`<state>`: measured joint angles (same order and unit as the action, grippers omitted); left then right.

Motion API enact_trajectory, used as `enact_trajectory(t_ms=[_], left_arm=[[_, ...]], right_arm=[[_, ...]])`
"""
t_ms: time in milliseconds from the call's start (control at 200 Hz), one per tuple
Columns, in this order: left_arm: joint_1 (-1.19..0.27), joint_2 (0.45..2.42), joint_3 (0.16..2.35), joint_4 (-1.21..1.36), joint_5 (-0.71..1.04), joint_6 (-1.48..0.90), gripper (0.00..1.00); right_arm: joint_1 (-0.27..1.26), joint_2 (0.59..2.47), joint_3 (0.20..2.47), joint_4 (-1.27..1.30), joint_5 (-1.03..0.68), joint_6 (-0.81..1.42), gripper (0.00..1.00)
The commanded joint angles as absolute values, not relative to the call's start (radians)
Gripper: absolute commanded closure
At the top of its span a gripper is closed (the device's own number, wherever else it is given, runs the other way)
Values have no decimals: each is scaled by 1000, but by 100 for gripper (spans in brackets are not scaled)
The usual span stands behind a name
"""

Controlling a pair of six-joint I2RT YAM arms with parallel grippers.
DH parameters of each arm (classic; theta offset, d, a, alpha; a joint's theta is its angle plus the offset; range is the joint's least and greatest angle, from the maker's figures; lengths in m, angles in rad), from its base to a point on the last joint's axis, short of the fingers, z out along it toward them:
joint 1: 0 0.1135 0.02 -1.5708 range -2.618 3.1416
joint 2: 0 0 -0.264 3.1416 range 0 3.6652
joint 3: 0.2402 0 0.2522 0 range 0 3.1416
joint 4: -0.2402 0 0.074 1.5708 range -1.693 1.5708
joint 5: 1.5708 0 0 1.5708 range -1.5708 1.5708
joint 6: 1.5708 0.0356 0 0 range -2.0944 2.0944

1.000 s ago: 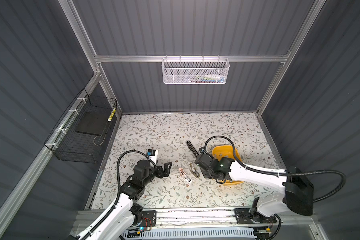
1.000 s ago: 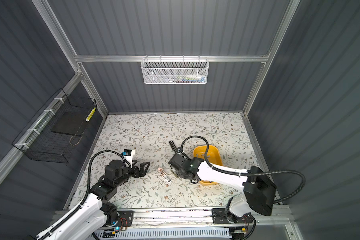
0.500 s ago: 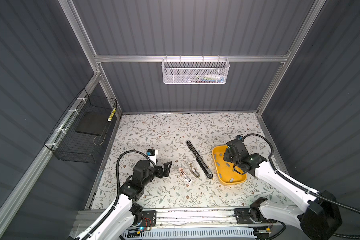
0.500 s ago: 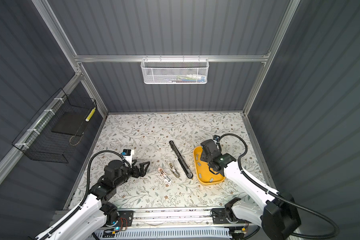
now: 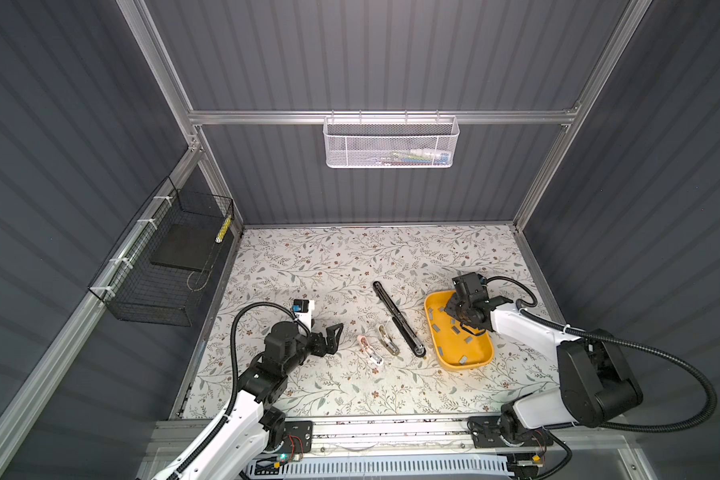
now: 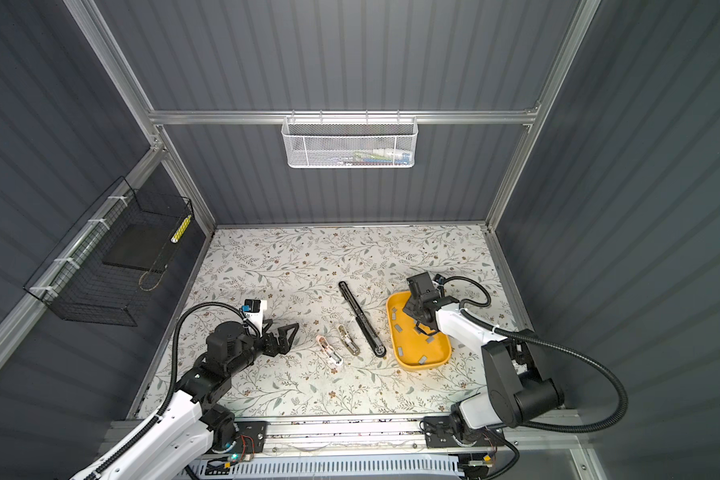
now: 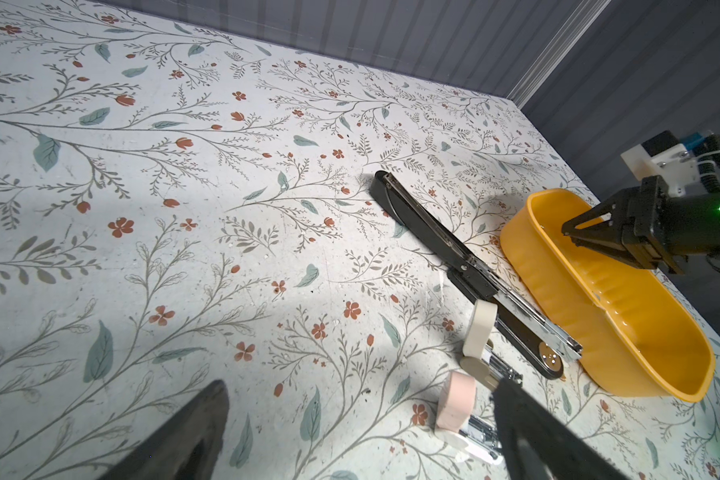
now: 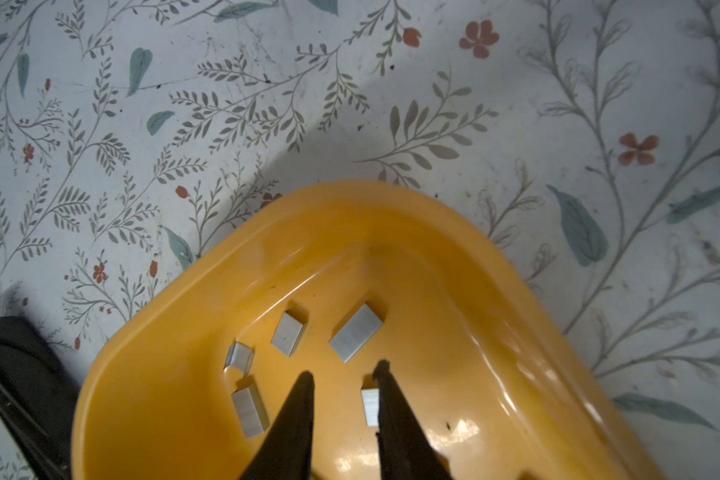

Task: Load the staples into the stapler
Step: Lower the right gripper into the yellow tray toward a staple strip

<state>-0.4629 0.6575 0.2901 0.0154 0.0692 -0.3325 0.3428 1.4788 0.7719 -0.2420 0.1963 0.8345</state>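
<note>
R | we see right gripper [image 8: 344,370] part-open, empty, over tray [image 8: 454,257]; staples [image 8: 287,338] lie inside, just ahead of it; biggest strip [image 8: 356,337] askew to its jaws | L | left gripper [image 5: 334,332] wide open, well apart

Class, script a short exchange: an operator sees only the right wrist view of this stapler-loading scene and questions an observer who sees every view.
Operator: I see staples in a yellow tray. How many staplers are out?
Observer: Three: a long black stapler beside the tray, then a beige stapler and a pink stapler.
Operator: Where is the left gripper?
Observer: The left gripper hangs open beside the pink stapler, apart from it.
</note>
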Motion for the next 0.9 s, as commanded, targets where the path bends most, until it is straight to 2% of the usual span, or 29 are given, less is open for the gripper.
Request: enact_trajectory(t_ms=[0,455,895], left_arm=[[-463,658,284,0,54,-333,0],[-463,670,288,2,50,-331,0],[-463,667,288,0,46,-334,0]], right_arm=[[333,1510,816,-219,188,854,69],[324,1570,832,-253,235,864,64],[323,1635,842,-213,196,866,62]])
